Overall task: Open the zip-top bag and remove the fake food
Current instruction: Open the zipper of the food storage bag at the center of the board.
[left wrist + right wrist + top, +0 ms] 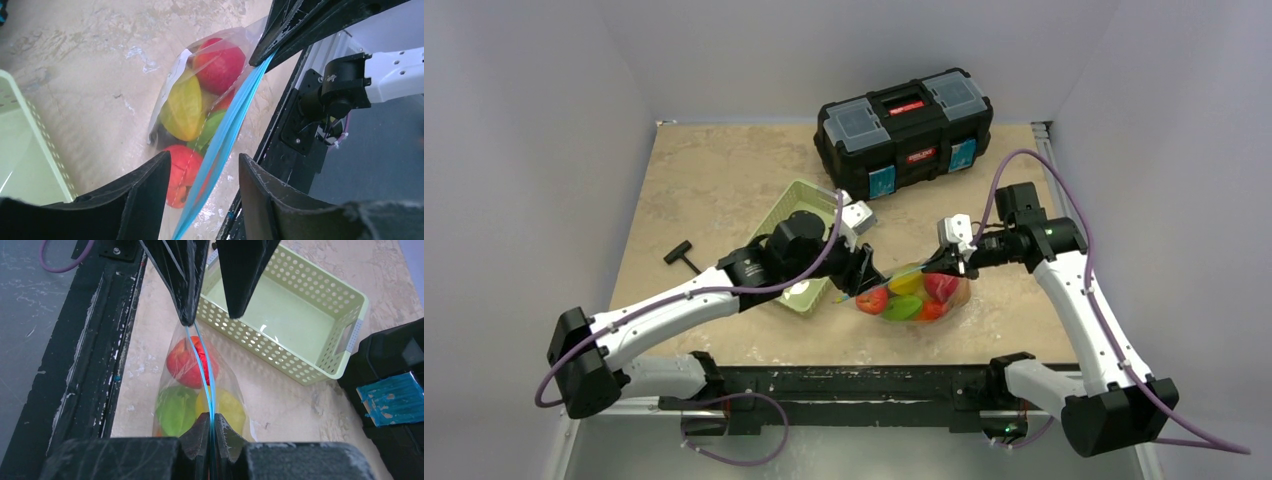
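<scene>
The zip-top bag [914, 295] rests on the table between my two grippers, its teal-blue zip strip [225, 135] uppermost. The fake food shows through the clear plastic: a red piece [220, 67], a yellow one [184, 107], a green one [175, 410] and a second red one [182, 167]. My right gripper [211, 417] is shut on one end of the strip. At the other end my left gripper [205, 157] straddles the strip, with a gap on either side of it. In the top view the left gripper [869, 283] is at the bag's left corner, the right gripper [949, 262] at its upper right.
A pale green lattice basket [809, 235] sits just left of the bag, under the left arm. A black toolbox [904, 130] stands at the back of the table. A small black T-shaped tool [682, 255] lies at the left. The black base rail [844, 385] runs along the near edge.
</scene>
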